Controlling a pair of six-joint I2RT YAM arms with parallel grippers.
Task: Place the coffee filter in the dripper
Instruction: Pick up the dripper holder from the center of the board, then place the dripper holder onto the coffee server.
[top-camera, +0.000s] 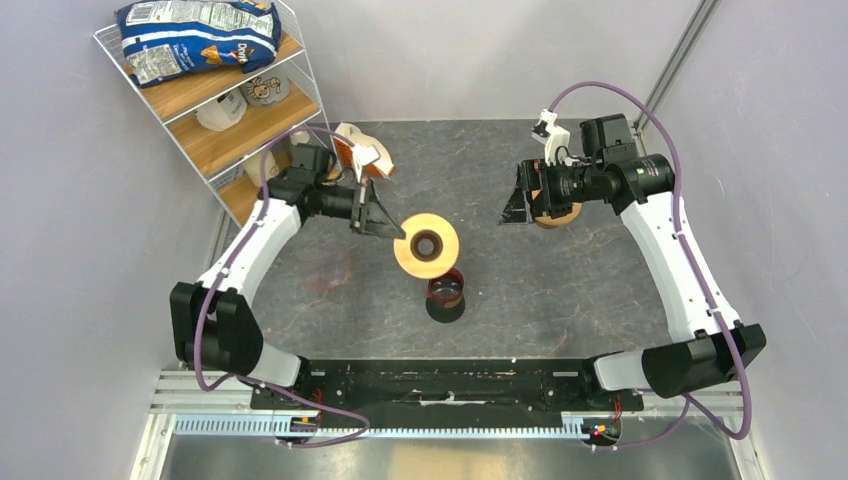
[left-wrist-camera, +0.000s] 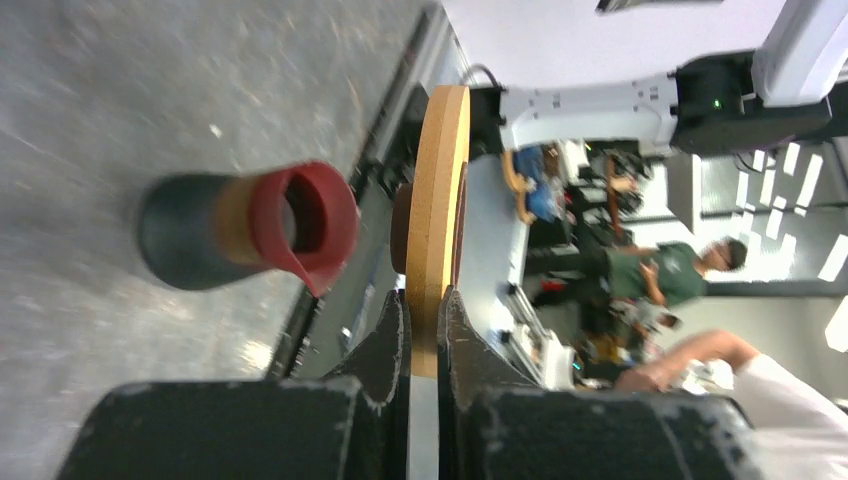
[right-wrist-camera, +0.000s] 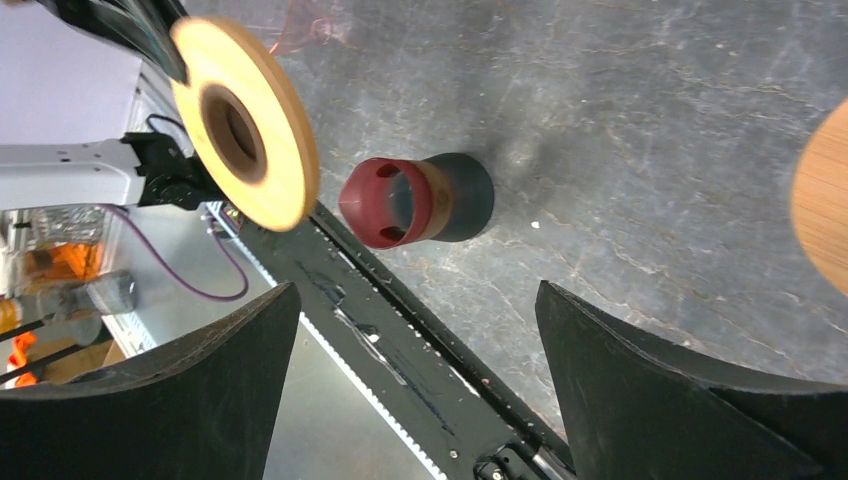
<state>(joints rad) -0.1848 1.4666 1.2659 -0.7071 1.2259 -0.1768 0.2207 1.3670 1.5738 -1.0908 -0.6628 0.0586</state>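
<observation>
The left gripper (left-wrist-camera: 422, 300) is clenching a wooden ring (left-wrist-camera: 437, 190) by its rim, no glass discernible, above the red cup (left-wrist-camera: 300, 225). The right gripper (right-wrist-camera: 417, 300) is hanging released over the table by a wooden disc. The coffee filter (top-camera: 349, 137) seems to be the ring in the left gripper; lowering it onto the red cup is looking like the next need

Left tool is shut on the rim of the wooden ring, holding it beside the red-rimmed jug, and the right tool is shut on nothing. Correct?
Not quite. The right tool is open, jaws wide apart with nothing between them, as the right wrist view shows. The left tool is indeed shut on the rim of the wooden ring, beside the red-rimmed jug.
</observation>
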